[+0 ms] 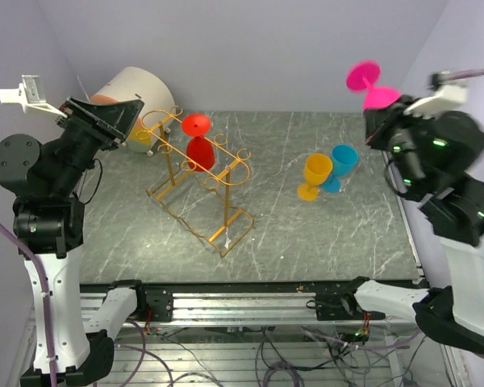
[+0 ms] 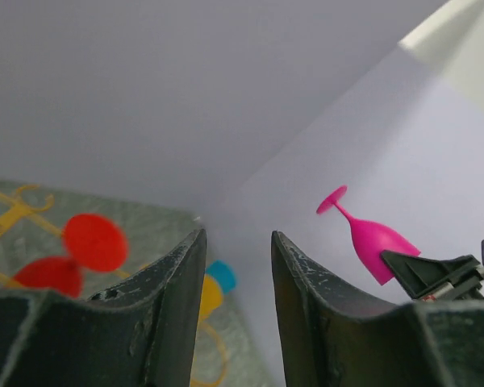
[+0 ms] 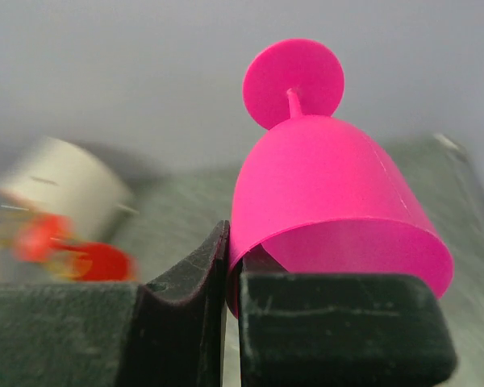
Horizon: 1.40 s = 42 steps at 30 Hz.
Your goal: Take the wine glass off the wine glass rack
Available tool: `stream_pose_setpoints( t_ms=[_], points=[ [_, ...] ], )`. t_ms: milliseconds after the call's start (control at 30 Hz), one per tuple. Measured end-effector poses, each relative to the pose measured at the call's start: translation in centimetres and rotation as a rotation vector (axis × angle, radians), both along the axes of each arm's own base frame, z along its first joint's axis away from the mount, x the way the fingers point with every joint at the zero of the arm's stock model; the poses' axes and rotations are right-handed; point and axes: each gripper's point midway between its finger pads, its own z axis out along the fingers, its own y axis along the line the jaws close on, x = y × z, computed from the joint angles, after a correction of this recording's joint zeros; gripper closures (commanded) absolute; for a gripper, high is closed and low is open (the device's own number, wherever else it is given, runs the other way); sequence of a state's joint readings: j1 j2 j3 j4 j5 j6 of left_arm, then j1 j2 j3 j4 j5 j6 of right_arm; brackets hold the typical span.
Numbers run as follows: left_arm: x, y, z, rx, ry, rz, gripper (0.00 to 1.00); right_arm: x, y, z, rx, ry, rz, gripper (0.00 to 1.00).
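The gold wire wine glass rack [image 1: 195,181] stands left of centre on the table, with a red wine glass [image 1: 199,147] hanging upside down in it. My right gripper [image 1: 381,113] is raised high at the right and shut on the rim of a pink wine glass [image 1: 369,85], held foot up; in the right wrist view the pink glass [image 3: 331,205] has its wall pinched between the fingers [image 3: 198,282]. My left gripper [image 1: 127,109] is raised at the far left, open and empty; its fingers [image 2: 173,290] show with a gap between them.
A yellow glass [image 1: 315,175] and a blue glass [image 1: 341,165] stand together right of centre on the table. A round cream-and-orange drum [image 1: 129,97] lies at the back left behind the rack. Walls close in at the back and on both sides.
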<state>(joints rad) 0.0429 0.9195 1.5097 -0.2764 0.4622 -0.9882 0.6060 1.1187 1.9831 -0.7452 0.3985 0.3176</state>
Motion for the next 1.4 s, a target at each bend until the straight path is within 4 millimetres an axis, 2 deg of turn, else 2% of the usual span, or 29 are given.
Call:
stream_pose_setpoints(
  t_ms=[100, 167, 233, 267, 367, 433, 500, 533, 567, 633, 733, 800, 867, 933, 967, 1033, 1133, 1233, 1400],
  points=[
    [0.5, 0.7, -2.5, 0.087, 0.063, 0.051, 0.53, 2.3, -3.2, -8.0, -0.16, 0.241, -0.252, 1.0],
    [1.1, 1.0, -4.5, 0.133, 0.118, 0.069, 0.54, 3.1, -4.2, -11.0, -0.249, 0.336, -0.34, 1.0],
    [1.7, 1.2, -6.3, 0.167, 0.165, 0.075, 0.55, 3.7, -4.7, -12.0, -0.31, 0.381, -0.395, 1.0],
    [1.8, 1.2, -7.2, 0.183, 0.187, 0.075, 0.56, 3.9, -4.9, -11.8, -0.326, 0.386, -0.411, 1.0],
    [2.5, 1.3, -9.6, 0.218, 0.243, 0.072, 0.56, 5.8, -5.4, -9.0, -0.323, 0.357, -0.446, 1.0],
    [2.7, 1.4, -10.9, 0.238, 0.275, 0.07, 0.57, 7.7, -5.9, -7.0, -0.292, 0.32, -0.466, 1.0],
    [2.6, 1.5, -12.0, 0.258, 0.293, 0.069, 0.58, 10.1, -6.6, -6.7, -0.281, 0.327, -0.47, 1.0],
    [2.5, 1.5, -12.3, 0.269, 0.296, 0.069, 0.58, 12.0, -7.1, -6.8, -0.266, 0.334, -0.457, 1.0],
    [2.2, 1.6, -12.5, 0.282, 0.296, 0.07, 0.58, 13.5, -7.5, -7.3, -0.259, 0.347, -0.45, 1.0],
    [1.6, 1.7, -12.6, 0.306, 0.287, 0.079, 0.58, 16.9, -9.5, -9.8, -0.239, 0.415, -0.437, 1.0],
    [0.6, 2.0, -12.4, 0.34, 0.265, 0.102, 0.58, 21.2, -15.1, -15.6, -0.169, 0.567, -0.458, 1.0],
    [0.1, 2.3, -12.2, 0.356, 0.247, 0.119, 0.58, 22.3, -19.5, -19.6, -0.101, 0.669, -0.487, 1.0],
    [-0.5, 2.4, -11.9, 0.366, 0.228, 0.135, 0.59, 22.0, -23.5, -23.5, -0.023, 0.771, -0.523, 1.0],
    [-0.7, 2.5, -12.0, 0.373, 0.22, 0.14, 0.59, 20.8, -25.9, -26.4, 0.027, 0.851, -0.554, 1.0],
    [-0.7, 2.5, -12.1, 0.374, 0.222, 0.14, 0.59, 20.2, -26.3, -27.7, 0.047, 0.885, -0.557, 1.0],
    [-0.5, 2.5, -12.6, 0.38, 0.234, 0.137, 0.59, 19.2, -25.8, -29.5, 0.065, 0.935, -0.541, 1.0],
    [0.2, 2.6, -13.8, 0.389, 0.265, 0.131, 0.59, 17.5, -23.4, -31.8, 0.071, 0.995, -0.487, 1.0],
    [0.6, 2.5, -14.8, 0.397, 0.288, 0.121, 0.6, 16.0, -21.9, -33.1, 0.072, 1.024, -0.453, 1.0],
    [0.9, 2.3, -15.4, 0.403, 0.303, 0.107, 0.59, 14.1, -20.9, -35.3, 0.064, 1.081, -0.429, 1.0]
  ],
)
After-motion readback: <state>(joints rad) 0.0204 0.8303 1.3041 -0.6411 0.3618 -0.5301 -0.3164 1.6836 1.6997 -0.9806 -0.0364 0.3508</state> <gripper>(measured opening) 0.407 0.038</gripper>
